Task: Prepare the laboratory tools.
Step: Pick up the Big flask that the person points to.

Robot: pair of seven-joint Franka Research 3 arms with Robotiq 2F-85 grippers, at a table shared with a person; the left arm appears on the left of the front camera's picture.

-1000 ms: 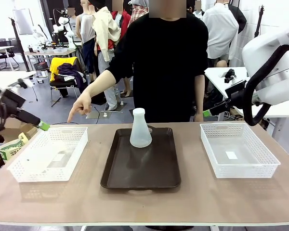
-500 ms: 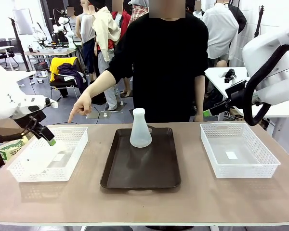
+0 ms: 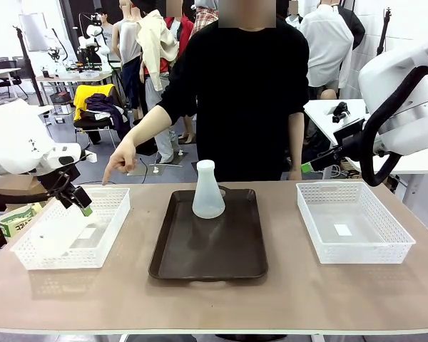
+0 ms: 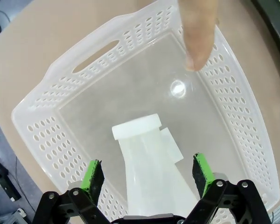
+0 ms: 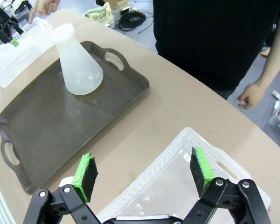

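Flask (image 4: 141,140) lying in basket (image 4: 234,95), left tool (image 4: 147,171) spread above

Front camera sits at the robot's edge, facing across the table (image 3: 214,306). Left wrist peers down, close into the left basket (image 4: 42,126); right wrist rides higher, sharing tray (image 5: 46,135) and flask (image 5: 79,60) with front — perhaps that basket too.

The flask (image 4: 147,154) lying in the left basket (image 4: 37,135), left of the tray (image 3: 208,249), loses its wide end off the bottom edge behind the left gripper (image 4: 147,172) in the left wrist view; from the front it is only a pale blur through the lattice. The hand (image 4: 198,32) above it is cut to one finger. Right of the tray, the right basket (image 5: 168,158) runs off the right wrist view's bottom edge.
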